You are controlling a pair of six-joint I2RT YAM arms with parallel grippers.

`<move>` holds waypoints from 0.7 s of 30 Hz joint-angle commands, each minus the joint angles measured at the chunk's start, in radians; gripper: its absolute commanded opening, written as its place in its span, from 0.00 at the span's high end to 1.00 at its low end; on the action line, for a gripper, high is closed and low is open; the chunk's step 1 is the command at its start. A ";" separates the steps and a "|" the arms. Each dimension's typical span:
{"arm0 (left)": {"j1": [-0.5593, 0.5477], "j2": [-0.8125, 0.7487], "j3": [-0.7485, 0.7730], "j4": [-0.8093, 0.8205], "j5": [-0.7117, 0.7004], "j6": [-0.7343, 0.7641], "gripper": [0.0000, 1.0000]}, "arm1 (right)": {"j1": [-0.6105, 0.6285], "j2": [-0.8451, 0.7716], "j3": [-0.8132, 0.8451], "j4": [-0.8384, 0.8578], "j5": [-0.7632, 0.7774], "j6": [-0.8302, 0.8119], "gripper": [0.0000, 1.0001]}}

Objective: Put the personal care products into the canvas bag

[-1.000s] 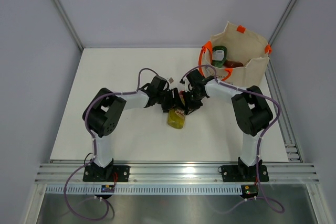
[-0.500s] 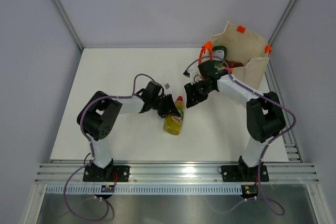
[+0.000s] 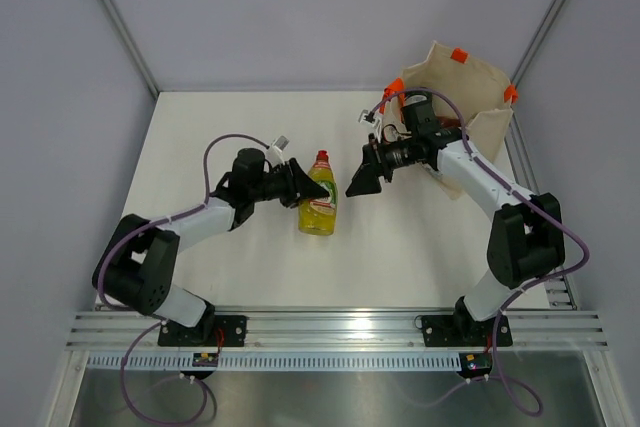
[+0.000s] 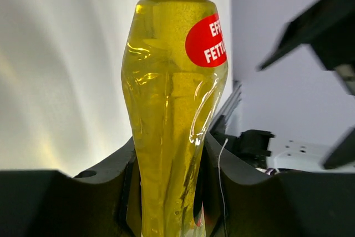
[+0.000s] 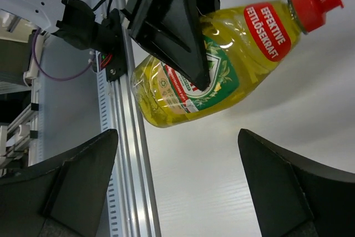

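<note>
Yellow squeeze bottle [image 3: 319,209], red cap, green-and-red label: over the white table [image 3: 200,137], well apart from the canvas bag [image 3: 480,82], off to the bag's left and nearer the arm bases. Cap end points away from the bases. Left gripper [image 3: 300,187] clamped on the bottle's narrow waist, one finger on each side. Right gripper [image 3: 360,179] between bottle and bag, jaws spread wide, holding nothing, facing the bottle. Bag upright, mouth open, orange handles up.

yellow bottle [image 4: 172,109] base cropped, canvas bag [image 3: 478,79] contents partly hidden
</note>
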State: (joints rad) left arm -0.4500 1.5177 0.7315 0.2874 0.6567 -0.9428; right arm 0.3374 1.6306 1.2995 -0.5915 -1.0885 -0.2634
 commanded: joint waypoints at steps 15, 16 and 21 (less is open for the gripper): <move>0.019 -0.198 -0.003 0.626 -0.181 -0.341 1.00 | 0.138 -0.043 -0.126 0.654 -0.024 0.802 0.00; 0.019 -0.192 -0.003 0.648 -0.187 -0.356 1.00 | 0.144 -0.040 -0.141 0.691 -0.034 0.831 0.00; 0.020 -0.186 0.000 0.699 -0.209 -0.402 1.00 | 0.164 -0.018 -0.200 1.087 -0.045 1.122 0.01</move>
State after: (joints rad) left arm -0.4343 1.3643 0.6968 0.7315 0.4953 -1.2694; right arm 0.4923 1.6337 1.1141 0.1841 -1.1213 0.6388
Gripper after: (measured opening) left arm 0.376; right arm 0.993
